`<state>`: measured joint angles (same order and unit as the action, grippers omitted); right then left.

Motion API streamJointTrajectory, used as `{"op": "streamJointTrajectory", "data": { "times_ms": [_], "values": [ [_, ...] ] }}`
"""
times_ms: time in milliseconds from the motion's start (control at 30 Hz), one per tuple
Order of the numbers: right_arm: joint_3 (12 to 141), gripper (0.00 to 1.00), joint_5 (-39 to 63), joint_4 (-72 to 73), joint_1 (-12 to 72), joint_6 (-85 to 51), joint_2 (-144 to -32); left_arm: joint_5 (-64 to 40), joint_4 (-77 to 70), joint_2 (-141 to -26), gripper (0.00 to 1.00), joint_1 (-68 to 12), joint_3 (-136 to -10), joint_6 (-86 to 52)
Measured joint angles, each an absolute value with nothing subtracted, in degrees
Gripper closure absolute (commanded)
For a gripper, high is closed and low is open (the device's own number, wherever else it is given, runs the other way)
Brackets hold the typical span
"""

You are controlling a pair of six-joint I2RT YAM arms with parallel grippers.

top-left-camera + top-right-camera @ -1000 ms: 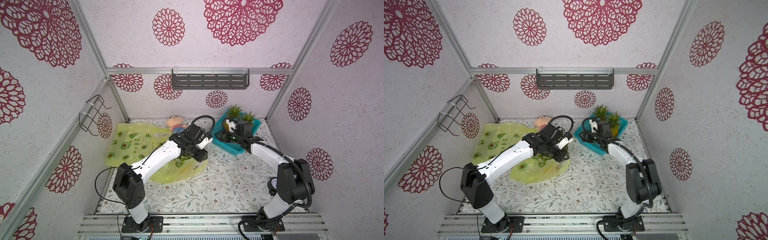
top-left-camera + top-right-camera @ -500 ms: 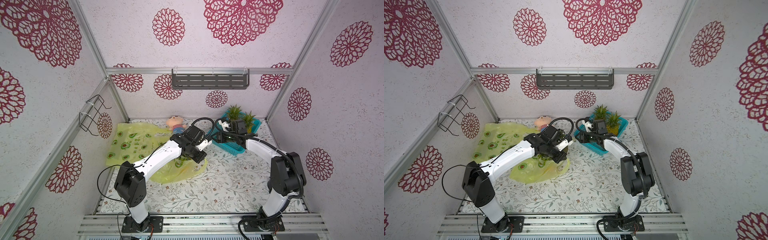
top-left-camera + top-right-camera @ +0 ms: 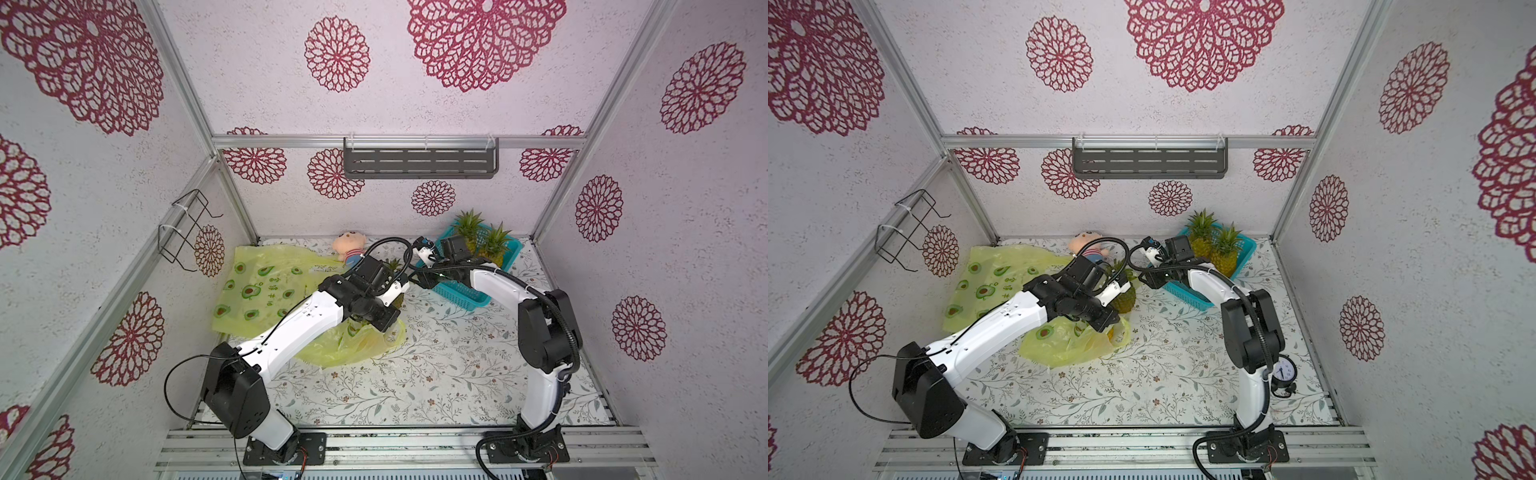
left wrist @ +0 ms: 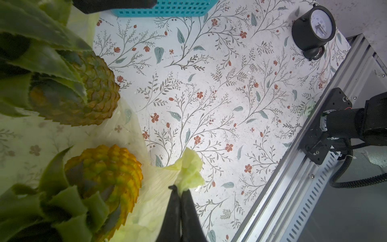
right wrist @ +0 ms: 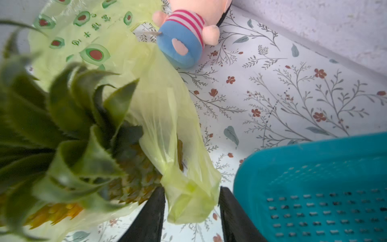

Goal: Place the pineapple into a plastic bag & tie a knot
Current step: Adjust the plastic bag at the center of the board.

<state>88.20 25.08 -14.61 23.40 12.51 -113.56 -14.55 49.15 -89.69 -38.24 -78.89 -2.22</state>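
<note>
Left gripper [image 4: 179, 189] pressed together, pinching a bunched handle of the yellow bag [image 3: 357, 347] on the near side of its mouth. Right gripper [image 5: 191, 188] spread, fingers [image 5: 152, 211] on either side of the other bunched handle, right at its edges; clamped or only flanking, cannot tell.

Pineapple [image 3: 1126, 298] at mid-table, just right of the left wrist, crown uppermost, bag film against it and the right-hand handle running up past its side. Second pineapple [image 4: 104, 171], brighter orange, just nearer, down in the bag's folds beside the pinched handle. Fully inside the bag or not, for either: cannot tell.

Two more pineapples [image 3: 494, 253] standing in the blue basket [image 3: 455, 293], far right, just beyond the right gripper. Flat avocado-print plastic [image 3: 257, 282] spread far left on the floral table [image 3: 436, 374]. Doll [image 3: 348, 246] lying by the far wall. Small black clock [image 3: 1283, 371] near right, beside the right arm.
</note>
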Motion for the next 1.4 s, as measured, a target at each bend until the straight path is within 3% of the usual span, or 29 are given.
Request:
{"op": "streamJointTrajectory", "data": {
  "times_ms": [300,500,667,933,1167,1400],
  "values": [
    [92.49,0.54,25.56,-18.28,24.23,18.94,-117.23,-14.33,49.06,-89.69,1.00,-38.13,-78.89,-2.44],
    [93.03,0.99,25.28,-17.58,24.40,18.96,-117.97,-14.00,48.97,-89.69,1.00,-37.82,-78.89,-2.83],
    [87.31,1.00,27.49,-11.77,23.73,15.31,-114.78,-13.08,48.75,-87.90,1.00,-37.47,-78.02,-3.14],
    [77.36,1.00,30.24,-7.68,21.28,5.50,-98.41,-11.40,48.64,-75.13,1.00,-35.99,-75.33,-3.05],
    [81.93,1.00,27.75,-9.82,20.88,-1.61,-88.97,-10.81,44.75,-63.57,1.00,-31.14,-74.39,-3.57],
    [90.72,1.00,21.45,-17.34,20.78,-5.67,-87.33,-7.01,40.10,-62.37,1.00,-27.38,-77.60,-4.89]
  ]
}}
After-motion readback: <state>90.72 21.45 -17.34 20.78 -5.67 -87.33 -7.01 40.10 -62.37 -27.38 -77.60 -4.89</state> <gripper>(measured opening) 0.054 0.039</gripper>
